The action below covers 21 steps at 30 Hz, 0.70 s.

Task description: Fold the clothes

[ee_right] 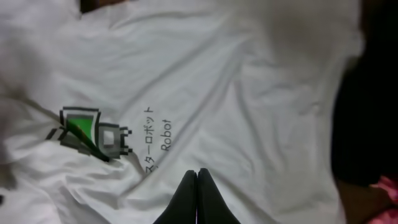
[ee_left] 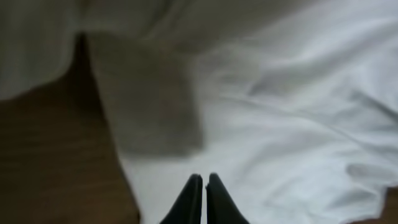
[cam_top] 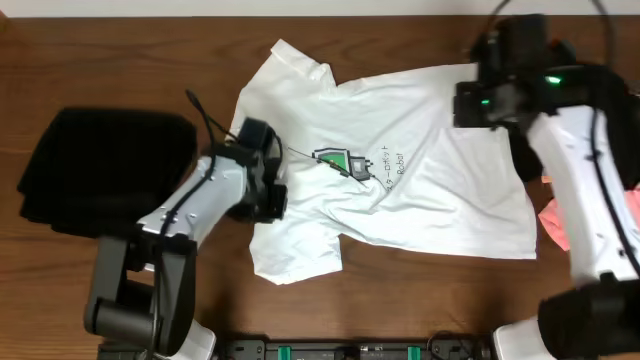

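The clothes lie on a wooden table (cam_top: 120, 60). A white T-shirt (cam_top: 440, 170) with a green-and-grey pixel robot print (cam_top: 345, 160) is spread face up in the middle, wrinkled. My left gripper (cam_top: 266, 196) is low over the shirt's left side by the sleeve. In the left wrist view its fingers (ee_left: 204, 179) are shut, tips over white cloth (ee_left: 280, 124); no fold shows between them. My right gripper (cam_top: 472, 104) hovers over the shirt's upper right part. Its tips (ee_right: 197, 173) are shut and empty, just right of the printed text (ee_right: 155, 134).
A black garment (cam_top: 100, 165) lies folded at the left. Another black piece (cam_top: 525, 160) sits under the right arm at the shirt's right edge, also seen in the right wrist view (ee_right: 367, 112). A pink garment (cam_top: 555, 222) lies at the far right.
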Available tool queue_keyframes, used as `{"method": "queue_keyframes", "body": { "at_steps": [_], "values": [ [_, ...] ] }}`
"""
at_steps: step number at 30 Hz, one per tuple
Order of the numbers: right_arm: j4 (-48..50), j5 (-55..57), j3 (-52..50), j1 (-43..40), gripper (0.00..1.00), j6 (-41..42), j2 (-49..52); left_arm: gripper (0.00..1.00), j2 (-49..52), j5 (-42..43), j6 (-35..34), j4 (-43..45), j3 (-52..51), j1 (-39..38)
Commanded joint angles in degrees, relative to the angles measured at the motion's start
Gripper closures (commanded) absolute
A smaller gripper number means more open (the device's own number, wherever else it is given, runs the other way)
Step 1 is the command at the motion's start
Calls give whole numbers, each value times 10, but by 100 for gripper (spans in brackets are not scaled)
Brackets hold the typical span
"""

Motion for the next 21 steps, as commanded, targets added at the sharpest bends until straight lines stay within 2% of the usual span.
{"method": "queue_keyframes", "body": {
  "at_steps": [1, 4, 7, 10, 15, 21],
  "values": [
    [-2, -12, 2, -16, 99, 11, -17, 94, 0, -5, -2, 53, -46, -2],
    [-4, -12, 2, -19, 99, 10, -20, 94, 0, -4, -24, 67, -72, -2],
    [-5, -12, 2, -19, 99, 10, -20, 94, 0, 5, -58, 1, -75, -7],
    [4, -12, 2, -19, 99, 10, -20, 94, 0, 58, -81, -69, -76, -12],
    [15, -12, 2, -19, 99, 10, -20, 94, 0, 79, -111, -132, -76, -39],
    [8, -12, 2, -19, 99, -1, -20, 94, -12, 63, -107, -108, -82, -106]
  ]
}}
